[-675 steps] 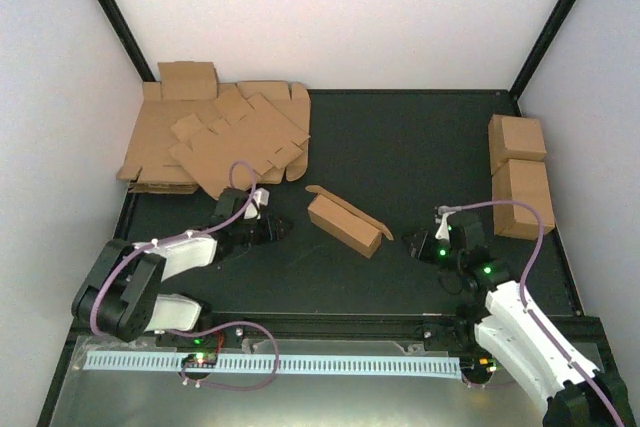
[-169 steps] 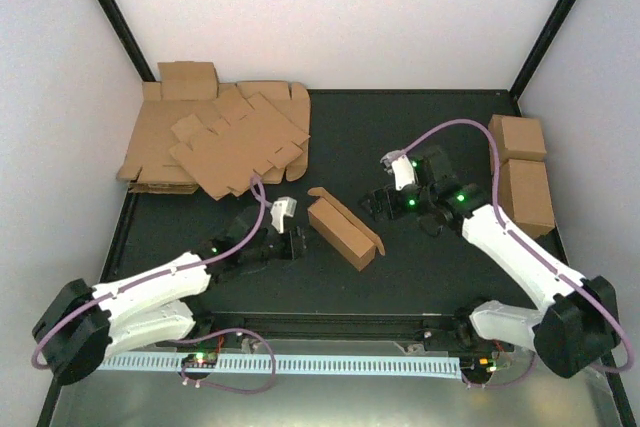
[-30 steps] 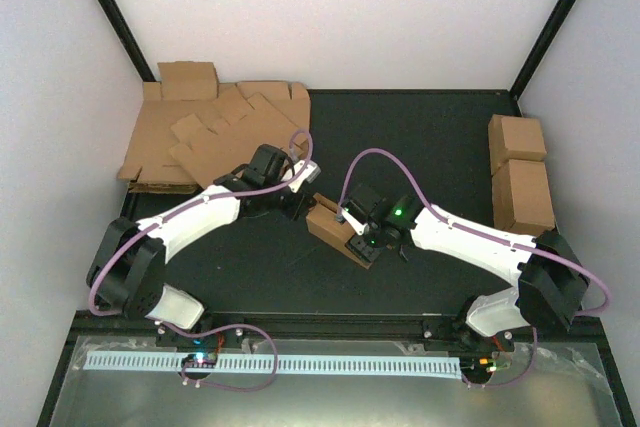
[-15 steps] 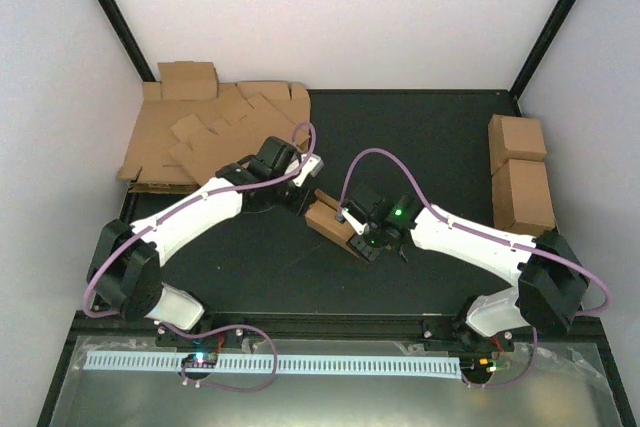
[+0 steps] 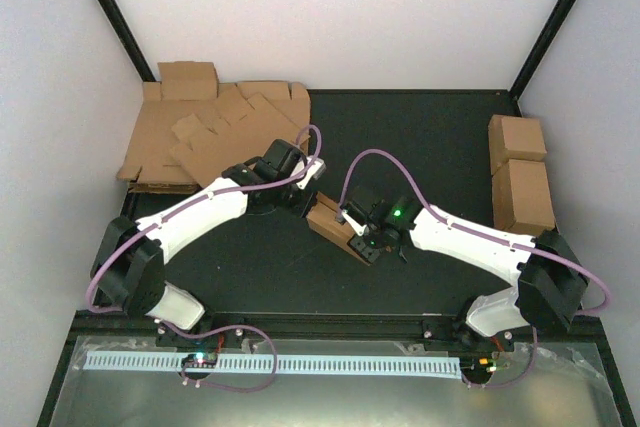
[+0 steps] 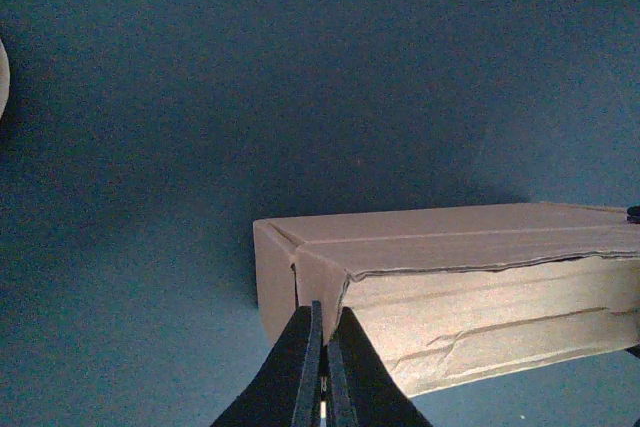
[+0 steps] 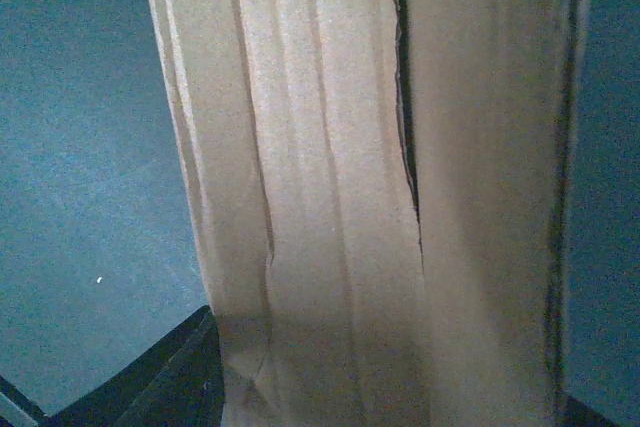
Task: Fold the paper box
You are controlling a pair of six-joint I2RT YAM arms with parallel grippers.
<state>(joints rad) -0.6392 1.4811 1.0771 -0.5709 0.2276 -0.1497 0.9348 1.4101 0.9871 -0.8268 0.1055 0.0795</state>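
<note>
Slides in from upper left: left end effector [image 6: 328, 312], tips pressed together, nudging the paper box [image 6: 470, 287] end. Right end effector [image 5: 361, 241] narrowing astride it, grip unclear. Lid still up, ends probably next.

The left arm [image 5: 200, 215] reaches from the lower left of the top view up and to the right, towards the centre. The left gripper [image 6: 321, 312] is closed: in the left wrist view its two dark fingers [image 6: 297, 372] meet at the bottom centre. The right arm [image 5: 470, 237] reaches from the lower right to the left, wrist bent down, with a green light on it. The right gripper [image 5: 361, 241] has its fingers [image 7: 160, 382] apart, at the bottom corners of the right wrist view. Whether they press on anything, I cannot tell.
</note>
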